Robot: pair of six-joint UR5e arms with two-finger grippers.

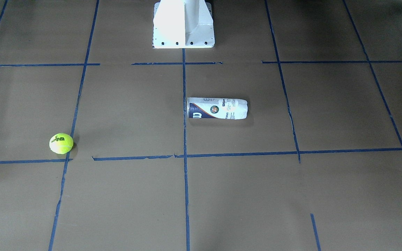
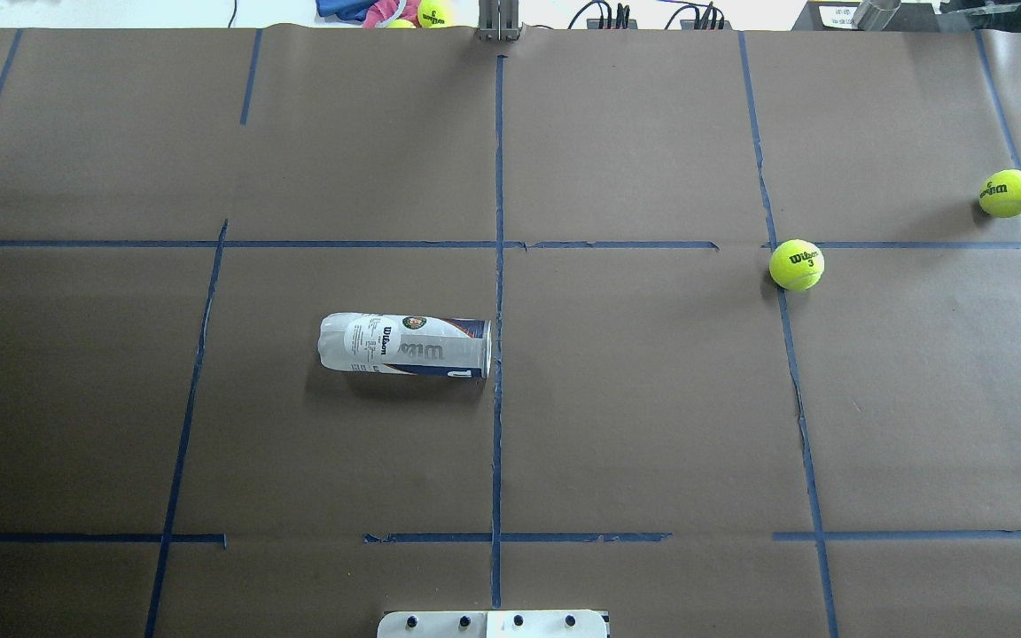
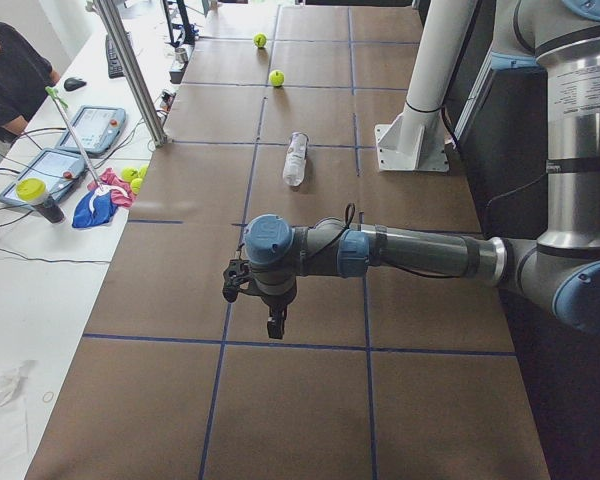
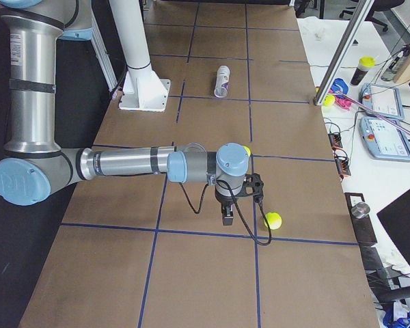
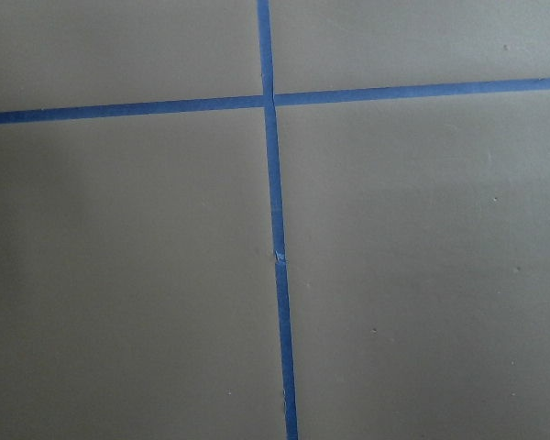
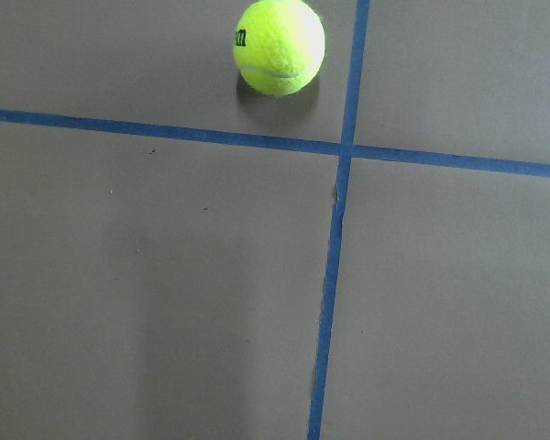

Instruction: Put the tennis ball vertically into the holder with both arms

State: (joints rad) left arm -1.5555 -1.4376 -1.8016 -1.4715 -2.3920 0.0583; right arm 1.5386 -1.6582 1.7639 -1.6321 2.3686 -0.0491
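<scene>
The holder point(image 2: 404, 345) lies on its side near the table's middle, also seen from the front point(image 1: 217, 108). One tennis ball point(image 2: 797, 265) rests on the robot's right side beside a tape crossing. A second tennis ball point(image 2: 1009, 193) sits further right. The right wrist view has a tennis ball point(image 6: 279, 46) at its top edge. My right gripper point(image 4: 227, 212) hangs over the table nearer to me than the outer of the two balls, apart from both. My left gripper point(image 3: 270, 310) hangs over bare paper, far from the holder point(image 3: 296, 158). I cannot tell whether either gripper is open or shut.
Blue tape lines grid the brown paper. The white pedestal base point(image 1: 183, 24) stands at the robot's edge. A side bench holds tablets point(image 3: 90, 125), cloth and spare balls point(image 3: 132, 177). A person point(image 3: 10, 70) sits there, and a metal post point(image 3: 130, 70) rises at the table edge.
</scene>
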